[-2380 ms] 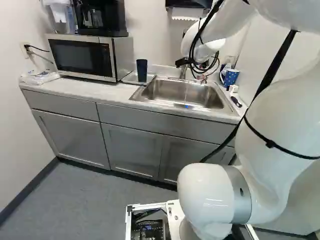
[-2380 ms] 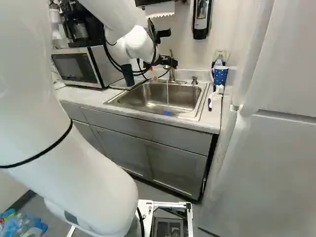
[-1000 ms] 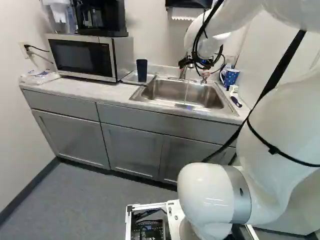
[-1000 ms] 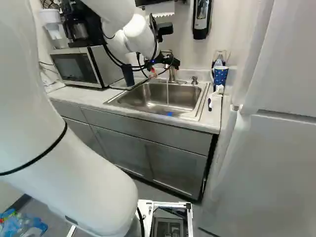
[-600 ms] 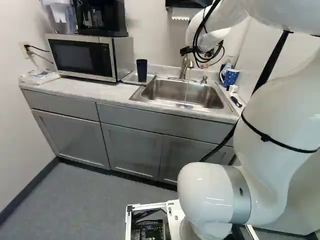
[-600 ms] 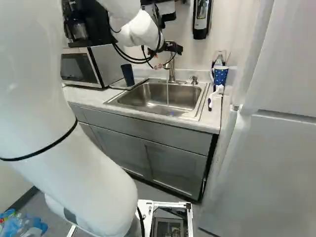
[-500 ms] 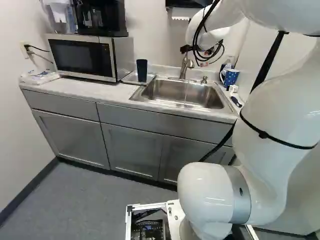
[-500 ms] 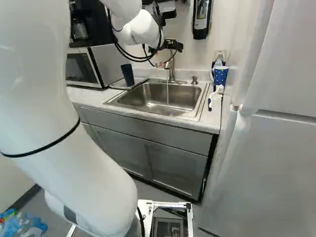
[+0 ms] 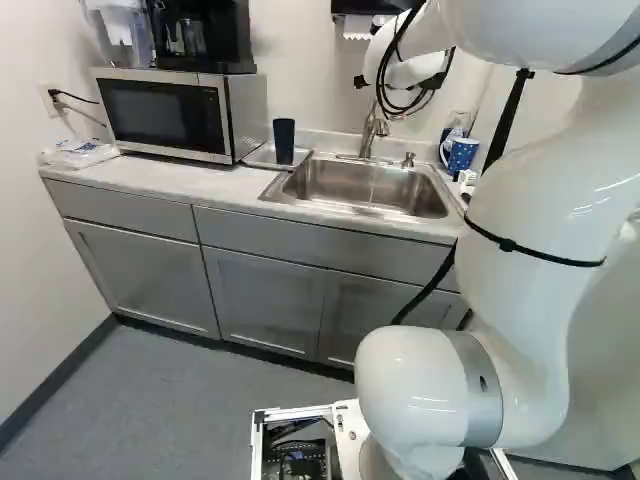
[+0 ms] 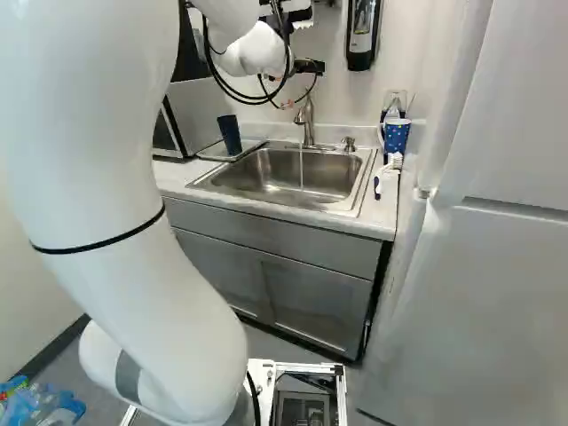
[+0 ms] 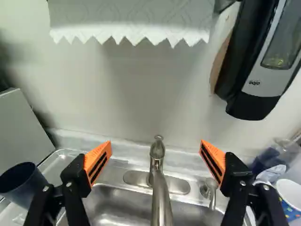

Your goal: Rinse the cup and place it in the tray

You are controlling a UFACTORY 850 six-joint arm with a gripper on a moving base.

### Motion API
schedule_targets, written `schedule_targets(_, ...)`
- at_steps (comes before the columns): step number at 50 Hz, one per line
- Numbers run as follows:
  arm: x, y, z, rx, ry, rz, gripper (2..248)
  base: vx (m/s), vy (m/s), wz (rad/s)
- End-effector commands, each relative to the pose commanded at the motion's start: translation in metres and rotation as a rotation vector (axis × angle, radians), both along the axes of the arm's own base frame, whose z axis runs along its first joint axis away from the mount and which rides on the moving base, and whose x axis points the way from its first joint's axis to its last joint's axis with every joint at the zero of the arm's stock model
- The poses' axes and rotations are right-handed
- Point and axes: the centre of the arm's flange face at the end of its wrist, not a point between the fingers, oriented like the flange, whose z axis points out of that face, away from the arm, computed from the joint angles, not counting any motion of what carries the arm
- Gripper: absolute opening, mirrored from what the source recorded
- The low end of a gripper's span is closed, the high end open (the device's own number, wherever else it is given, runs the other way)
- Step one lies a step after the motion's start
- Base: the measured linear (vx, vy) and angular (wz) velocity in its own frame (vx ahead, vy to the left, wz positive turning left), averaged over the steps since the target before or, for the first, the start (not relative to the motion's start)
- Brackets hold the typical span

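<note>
The gripper [image 11: 156, 143] stands wide, its pads well apart with nothing gripped, and hangs above the tap [image 11: 161, 197] at the far side of the sink [image 10: 266, 173]. The cup [image 9: 284, 141] stands on the tray [image 9: 260, 156], left of the sink, while water [image 10: 302, 169] runs from the tap. (Whether the cup is wet, the views cannot tell.)

The step in hand is probably clearing the tap. It wants height first, then any sideways travel, so that neither finger clips the spout or the soap pump [image 11: 210, 188] to its right. If the cup is unrinsed, a slow approach with a wide grip seems best, squeezing gently near mid-height; a hard pinch or low swing could tip it. If it is rinsed, the tap needs closing, lightly and squarely.
</note>
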Motion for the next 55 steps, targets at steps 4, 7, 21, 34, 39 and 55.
schedule_targets(4, 0.008, 0.003, 0.001, -0.003, -0.022, 0.009, 247, 0.0, 0.0, 0.0)
schedule_targets(7, 0.015, 0.005, 0.002, -0.005, -0.037, 0.016, 247, 0.0, 0.0, 0.0)
schedule_targets(21, 0.039, 0.019, 0.002, -0.006, -0.052, 0.045, 247, 0.0, 0.0, 0.0)
schedule_targets(34, 0.062, 0.032, -0.002, -0.004, -0.038, 0.067, 247, 0.0, 0.0, 0.0)
schedule_targets(39, 0.071, 0.034, -0.005, -0.004, -0.028, 0.07, 247, 0.0, 0.0, 0.0)
schedule_targets(55, 0.096, 0.035, -0.012, -0.001, 0.01, 0.07, 247, 0.0, 0.0, 0.0)
